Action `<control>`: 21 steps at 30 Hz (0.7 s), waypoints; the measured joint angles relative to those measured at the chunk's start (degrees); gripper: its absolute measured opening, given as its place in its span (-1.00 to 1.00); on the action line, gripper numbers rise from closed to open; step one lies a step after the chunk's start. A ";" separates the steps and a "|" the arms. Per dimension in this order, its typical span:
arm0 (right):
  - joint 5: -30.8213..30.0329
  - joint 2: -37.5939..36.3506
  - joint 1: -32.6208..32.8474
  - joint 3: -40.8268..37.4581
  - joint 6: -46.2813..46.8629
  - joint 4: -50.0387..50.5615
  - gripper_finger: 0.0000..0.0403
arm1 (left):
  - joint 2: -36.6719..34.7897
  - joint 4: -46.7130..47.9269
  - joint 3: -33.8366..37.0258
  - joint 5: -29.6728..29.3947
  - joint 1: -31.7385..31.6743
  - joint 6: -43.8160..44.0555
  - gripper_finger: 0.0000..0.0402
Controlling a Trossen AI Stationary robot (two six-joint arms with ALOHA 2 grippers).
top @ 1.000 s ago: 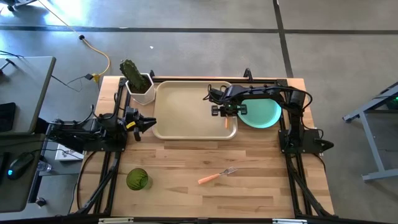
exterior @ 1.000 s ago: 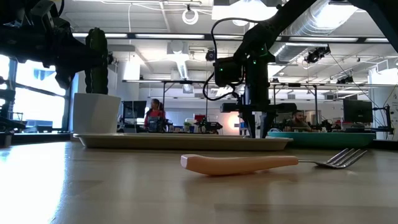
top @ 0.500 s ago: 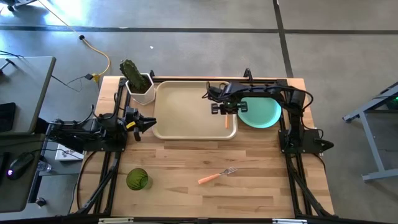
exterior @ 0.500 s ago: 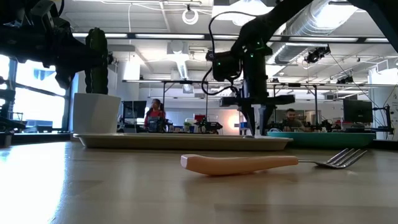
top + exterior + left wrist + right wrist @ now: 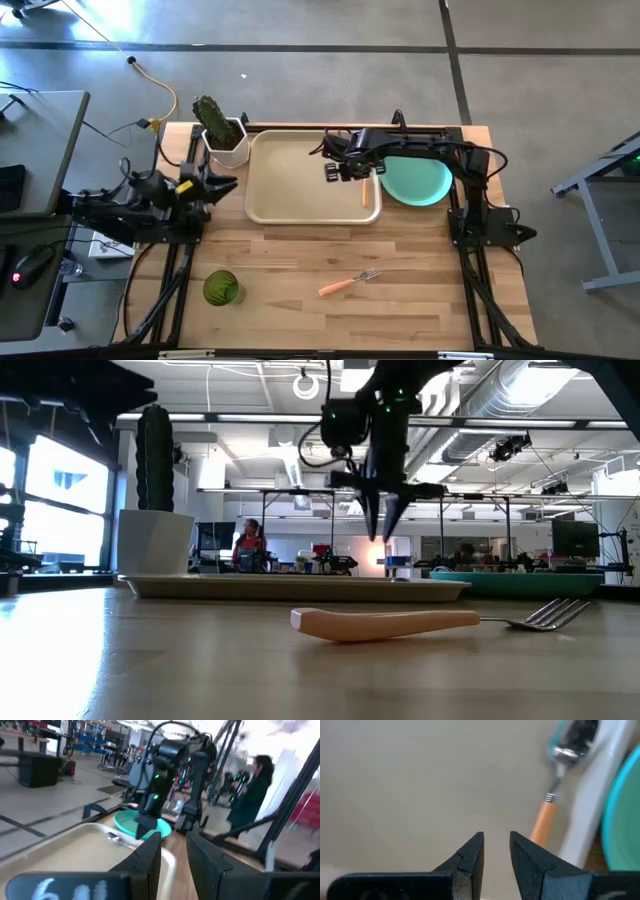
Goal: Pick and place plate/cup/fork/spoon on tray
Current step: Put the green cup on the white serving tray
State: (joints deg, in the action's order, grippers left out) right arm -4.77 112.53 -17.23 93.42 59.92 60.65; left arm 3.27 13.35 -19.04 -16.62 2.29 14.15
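Note:
The beige tray (image 5: 290,175) lies at the table's far middle. The orange-handled spoon (image 5: 365,190) lies flat in the tray beside its right rim, and also shows in the right wrist view (image 5: 546,815). The teal plate (image 5: 425,182) rests flat on the table right of the tray. The fork (image 5: 350,282) lies on the table near the front, and the green cup (image 5: 222,288) stands at the front left. My right gripper (image 5: 333,172) hovers above the tray, slightly open and empty, left of the spoon. My left gripper (image 5: 222,183) is open and empty beside the tray's left rim.
A white square pot with a cactus (image 5: 225,135) stands at the tray's far left corner. Bare wood lies between the tray and the table's near edge, around the fork (image 5: 400,623). People show in the room beyond the table.
My right gripper has risen from the tray's right side, beside the spoon, and gone toward the table's left edge. The spoon stays lying in the tray. My left gripper has drawn back a little toward the table's left edge.

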 joint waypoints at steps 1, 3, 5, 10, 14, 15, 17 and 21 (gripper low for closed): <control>-0.54 0.00 0.56 1.08 0.00 -0.04 -0.58 | 0.90 2.11 -1.76 -0.01 0.00 -1.30 -0.59; -1.36 0.00 1.75 3.34 -0.01 0.01 -0.58 | 3.06 7.64 -5.63 0.00 0.00 -3.83 -0.59; -2.38 0.00 2.90 5.83 -0.01 0.01 -0.58 | 5.84 12.65 -9.62 -0.01 0.00 -6.52 -0.59; -7.08 0.00 5.30 11.78 -0.02 2.00 -0.58 | 13.22 24.05 -19.40 1.24 -0.01 -11.23 -0.59; -9.66 0.00 6.95 15.70 0.15 4.85 -0.58 | 18.47 29.80 -25.85 3.54 0.01 -14.05 -0.59; -10.16 0.00 7.37 16.50 0.14 5.49 -0.58 | 19.60 30.93 -27.25 4.29 0.01 -14.41 -0.59; -11.26 0.00 8.18 17.90 0.26 6.53 -0.58 | 21.91 32.44 -30.05 6.52 -0.01 -14.79 -0.57; -12.82 -0.02 9.66 19.35 0.60 7.48 -0.58 | 26.75 36.36 -35.67 12.16 -0.01 -12.49 -0.48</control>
State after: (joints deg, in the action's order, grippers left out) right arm -17.59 112.51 -7.57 112.77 60.52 68.14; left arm 30.02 49.71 -54.70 -4.47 2.28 1.67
